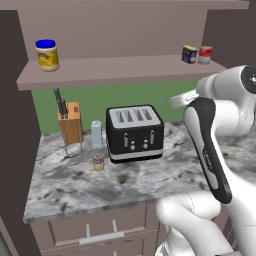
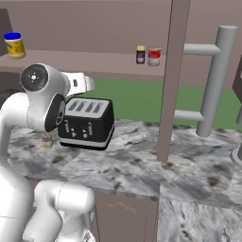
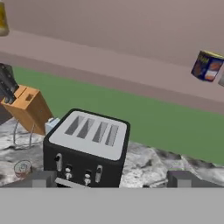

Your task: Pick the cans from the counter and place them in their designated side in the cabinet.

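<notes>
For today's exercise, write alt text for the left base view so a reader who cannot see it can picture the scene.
A black toaster sits on a marbled counter, with a small round can, a knife block and a pale carton to its left. On the cabinet shelf above stand a yellow jar at left and a dark-blue can beside a red-and-white can at right.

A green wall [image 1: 125, 95] backs the worktop. A toaster [image 1: 134, 132] and knife block [image 1: 70, 122] stand before it. A grey ladder-like rack [image 2: 215, 80] stands right in the right base view.

Both base views flank the arm, sharing the toaster [image 1: 134, 133] with the nearer hand view.
</notes>
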Tool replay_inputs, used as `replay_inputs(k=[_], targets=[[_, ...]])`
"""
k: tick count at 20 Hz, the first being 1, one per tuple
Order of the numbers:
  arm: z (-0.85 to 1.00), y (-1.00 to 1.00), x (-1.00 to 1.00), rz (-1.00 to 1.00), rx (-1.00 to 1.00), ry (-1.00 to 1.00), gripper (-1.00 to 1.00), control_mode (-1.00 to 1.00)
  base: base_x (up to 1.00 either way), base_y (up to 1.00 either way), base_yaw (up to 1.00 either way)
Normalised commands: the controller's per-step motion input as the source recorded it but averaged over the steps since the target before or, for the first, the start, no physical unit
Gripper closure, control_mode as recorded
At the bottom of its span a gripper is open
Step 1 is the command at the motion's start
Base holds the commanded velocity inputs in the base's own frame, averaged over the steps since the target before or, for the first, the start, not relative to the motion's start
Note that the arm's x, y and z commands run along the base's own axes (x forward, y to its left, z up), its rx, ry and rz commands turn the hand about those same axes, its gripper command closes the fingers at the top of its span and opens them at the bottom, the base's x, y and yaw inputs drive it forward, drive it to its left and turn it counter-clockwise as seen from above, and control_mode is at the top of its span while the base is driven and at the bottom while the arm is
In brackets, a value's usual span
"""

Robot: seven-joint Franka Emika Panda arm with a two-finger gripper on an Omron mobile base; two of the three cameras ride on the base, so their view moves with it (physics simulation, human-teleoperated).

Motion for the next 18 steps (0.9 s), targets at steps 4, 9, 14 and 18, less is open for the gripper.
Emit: replay_inputs(k=[4,9,14,18], targets=[[-0.18,0.11,0.09,0.02,0.02,0.25,-1.0,-1.0,0.0,0.0,0.0],[-0.18,0.23,-0.07,0.0,0.12,0.17,-1.0,-1.0,0.0,0.0,0.0],[-0.29,0.37,-0.21,0.0,0.1,0.04,-1.0,-1.0,0.0,0.0,0.0],[-0.3,0.37,-0.19,0.0,0.03,0.0,-1.0,-1.0,0.0,0.0,0.0]])
